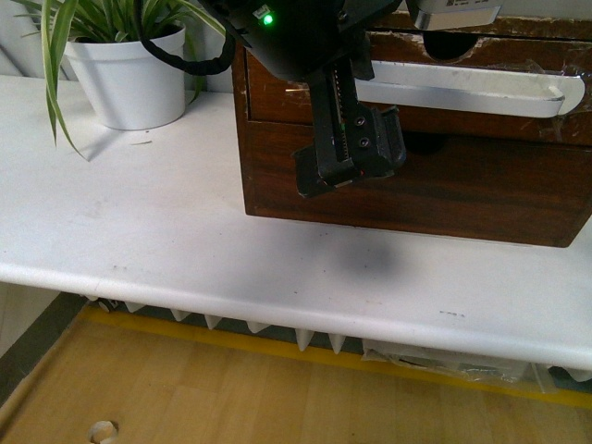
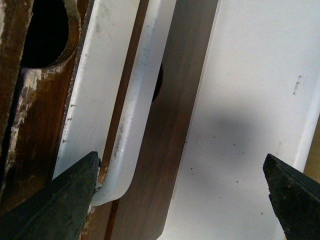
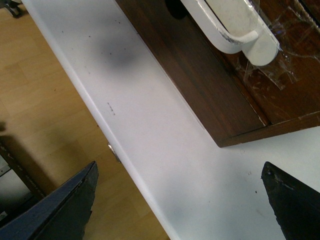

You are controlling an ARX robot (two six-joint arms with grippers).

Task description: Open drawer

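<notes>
The drawer (image 1: 277, 100) is the upper dark brown front of a small wooden cabinet, with a long white handle (image 1: 462, 92) taped across it. My left gripper (image 1: 351, 159) hangs open in front of the handle's left end. In the left wrist view the handle (image 2: 125, 115) runs between the jaws, and one fingertip (image 2: 75, 185) sits right at its rounded end. The half-round notch (image 2: 45, 35) and chipped edge show beside it. My right gripper (image 3: 182, 200) is open and empty over the table's front edge, apart from the handle's other end (image 3: 245, 30).
The plain lower drawer front (image 1: 444, 190) sits under the handled one. The cabinet stands on a white table (image 1: 139, 222). A white pot with a striped plant (image 1: 129, 79) stands at the back left. Wooden floor (image 1: 231, 388) lies below the table edge.
</notes>
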